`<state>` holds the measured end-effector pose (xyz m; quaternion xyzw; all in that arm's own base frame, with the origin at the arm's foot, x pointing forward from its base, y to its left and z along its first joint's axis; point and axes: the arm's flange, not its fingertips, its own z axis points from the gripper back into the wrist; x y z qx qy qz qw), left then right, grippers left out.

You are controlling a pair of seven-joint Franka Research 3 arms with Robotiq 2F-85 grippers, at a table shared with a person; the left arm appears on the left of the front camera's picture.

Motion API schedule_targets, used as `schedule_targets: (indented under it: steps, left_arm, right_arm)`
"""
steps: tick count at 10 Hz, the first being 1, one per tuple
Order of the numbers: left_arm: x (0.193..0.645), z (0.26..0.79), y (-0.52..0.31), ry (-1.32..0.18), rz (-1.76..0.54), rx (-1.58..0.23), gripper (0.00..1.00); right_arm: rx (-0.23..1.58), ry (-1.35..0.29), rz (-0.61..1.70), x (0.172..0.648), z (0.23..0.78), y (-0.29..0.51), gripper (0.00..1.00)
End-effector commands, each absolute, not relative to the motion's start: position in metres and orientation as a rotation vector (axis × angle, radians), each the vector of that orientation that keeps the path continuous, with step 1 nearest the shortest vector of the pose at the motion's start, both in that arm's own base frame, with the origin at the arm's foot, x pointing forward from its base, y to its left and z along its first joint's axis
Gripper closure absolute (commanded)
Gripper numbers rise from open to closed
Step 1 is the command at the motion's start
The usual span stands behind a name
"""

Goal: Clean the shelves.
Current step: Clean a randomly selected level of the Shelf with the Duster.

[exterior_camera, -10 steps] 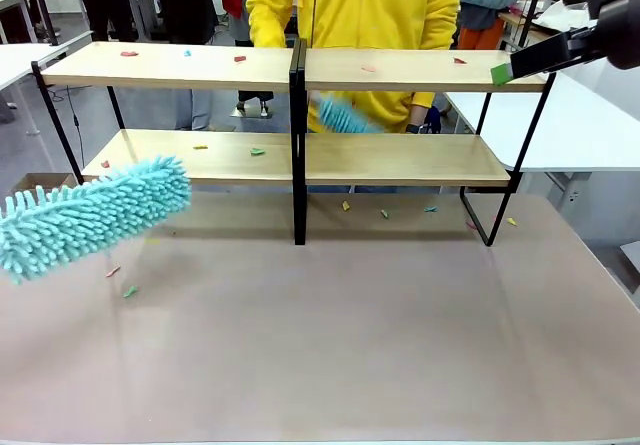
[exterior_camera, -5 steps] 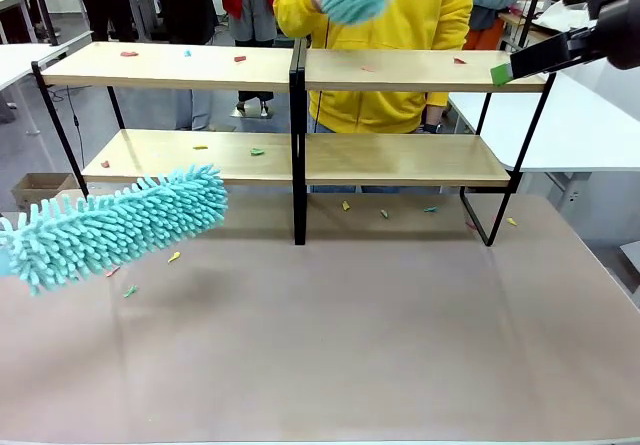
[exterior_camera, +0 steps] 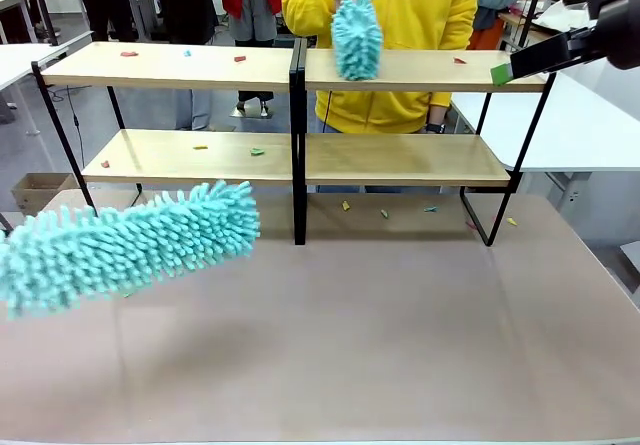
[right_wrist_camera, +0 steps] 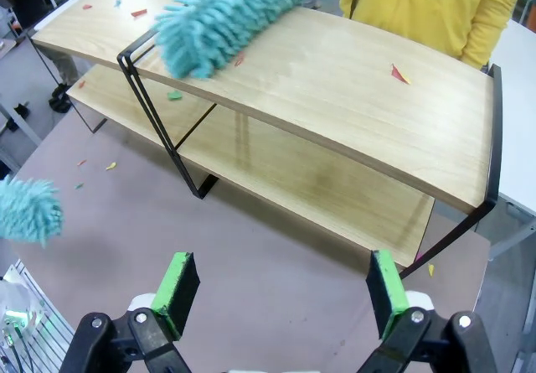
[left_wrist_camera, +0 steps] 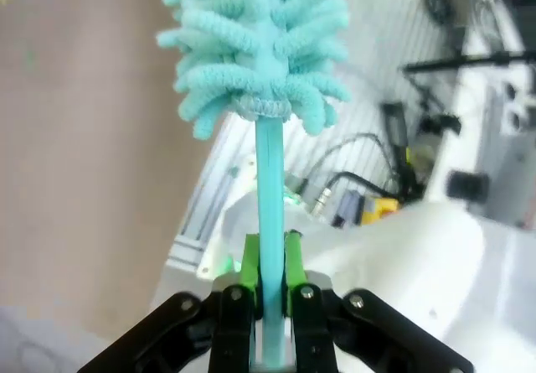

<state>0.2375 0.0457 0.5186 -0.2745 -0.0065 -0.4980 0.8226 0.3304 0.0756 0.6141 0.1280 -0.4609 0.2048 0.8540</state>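
The shelves [exterior_camera: 400,160] stand across the far half of the table, two light-wood tiers on a black frame, also seen from above in the right wrist view [right_wrist_camera: 352,80]. My left gripper [left_wrist_camera: 270,257] is shut on the thin handle of a big teal duster [exterior_camera: 130,245], whose fluffy head [left_wrist_camera: 251,38] hovers low in front of the left lower board. A person in yellow holds a smaller teal duster [exterior_camera: 356,37] on the top board just right of the centre post [right_wrist_camera: 226,12]. My right gripper [right_wrist_camera: 283,299] hangs open and empty above the shelves' right end [exterior_camera: 503,73].
Small coloured scraps lie on the top board [exterior_camera: 240,59], the lower board [exterior_camera: 257,151] and the table under the rack [exterior_camera: 384,213]. The brown table [exterior_camera: 400,315] is bare in front except for a few scraps at the left. A white table [exterior_camera: 590,125] stands to the right.
My teal duster has swung right. The person lifted their duster from behind the lower tier up onto the top board. The right arm stayed put.
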Motion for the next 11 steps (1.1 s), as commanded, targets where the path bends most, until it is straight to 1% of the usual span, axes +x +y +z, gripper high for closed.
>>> schedule_targets:
  steps: [1,2,3,4,5,6,7,8,11]
  left_arm:
    - [0.247,0.569,0.108,-0.058,-1.307,-0.839,0.87]
    - [0.243,0.603,0.147,-0.259,-1.365,-0.996,0.87]
    - [0.241,0.621,0.171,-0.422,-1.339,-1.03,0.87]
    - [0.238,0.64,0.192,-0.55,-1.301,-1.031,0.87]
    - [0.238,0.648,0.203,-0.571,-1.304,-1.052,0.87]
    - [0.242,0.652,0.214,-0.586,-1.143,-1.039,0.87]
    - [0.251,0.646,0.214,-0.517,-0.953,-0.978,0.87]
    - [0.226,0.65,0.215,-0.587,-1.243,-0.991,0.87]
    - [0.226,0.65,0.215,-0.587,-1.243,-0.991,0.87]
  right_arm:
    - [0.27,-0.97,0.431,0.331,0.615,0.075,0.0]
    - [0.27,-0.97,0.431,0.331,0.615,0.075,0.0]
    - [0.27,-0.97,0.431,0.331,0.615,0.075,0.0]
    - [0.27,-0.97,0.431,0.331,0.615,0.075,0.0]
    - [0.27,-0.97,0.431,0.331,0.615,0.075,0.0]
    - [0.27,-0.97,0.431,0.331,0.615,0.075,0.0]
    - [0.27,-0.97,0.431,0.331,0.615,0.075,0.0]
    - [0.27,-0.97,0.431,0.331,0.615,0.075,0.0]
    - [0.27,-0.97,0.431,0.331,0.615,0.075,0.0]
